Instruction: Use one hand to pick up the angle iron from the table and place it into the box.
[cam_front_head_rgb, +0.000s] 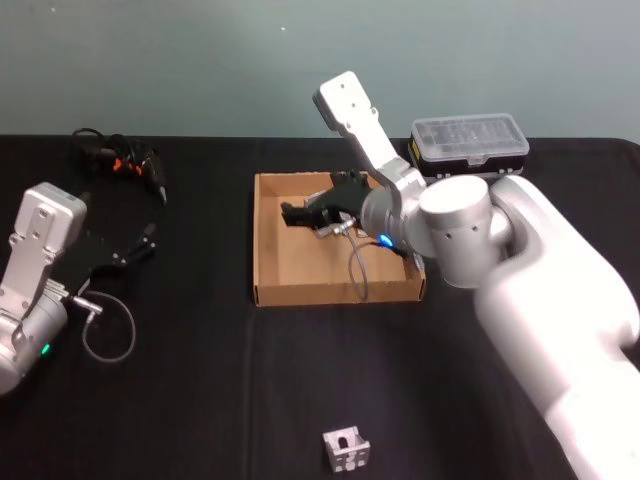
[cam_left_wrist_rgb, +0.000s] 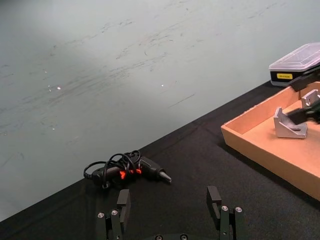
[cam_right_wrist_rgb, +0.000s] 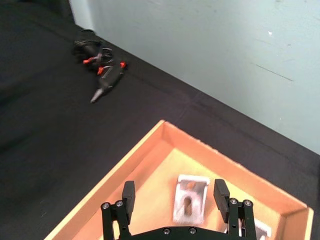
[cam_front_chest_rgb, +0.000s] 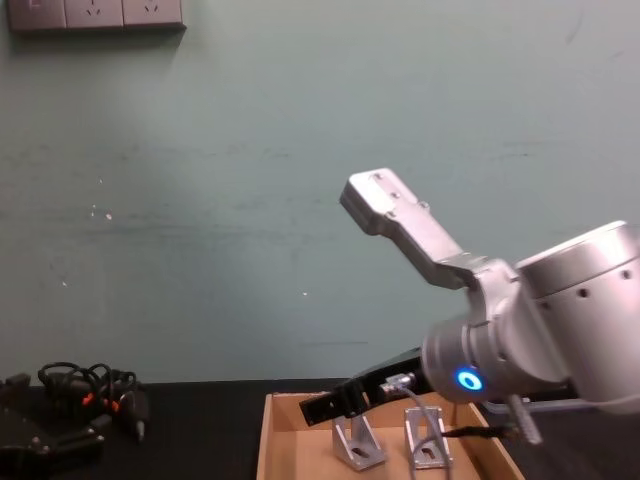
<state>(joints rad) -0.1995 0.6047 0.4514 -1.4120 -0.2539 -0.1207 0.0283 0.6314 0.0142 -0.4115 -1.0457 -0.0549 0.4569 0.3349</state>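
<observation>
Find the brown cardboard box (cam_front_head_rgb: 330, 294) on the black table (cam_front_head_rgb: 200, 400). Inside it, an angle iron (cam_front_chest_rgb: 358, 443) and a second angle iron (cam_front_chest_rgb: 427, 440) stand upright side by side, under the spread right gripper (cam_right_wrist_rgb: 174, 186). A third angle iron (cam_front_head_rgb: 346, 450) sits on the table well in front of the box.

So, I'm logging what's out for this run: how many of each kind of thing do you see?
Angle irons: 3
Cardboard box: 1
Plastic case: 1
Corded tool: 1
Total: 6
</observation>
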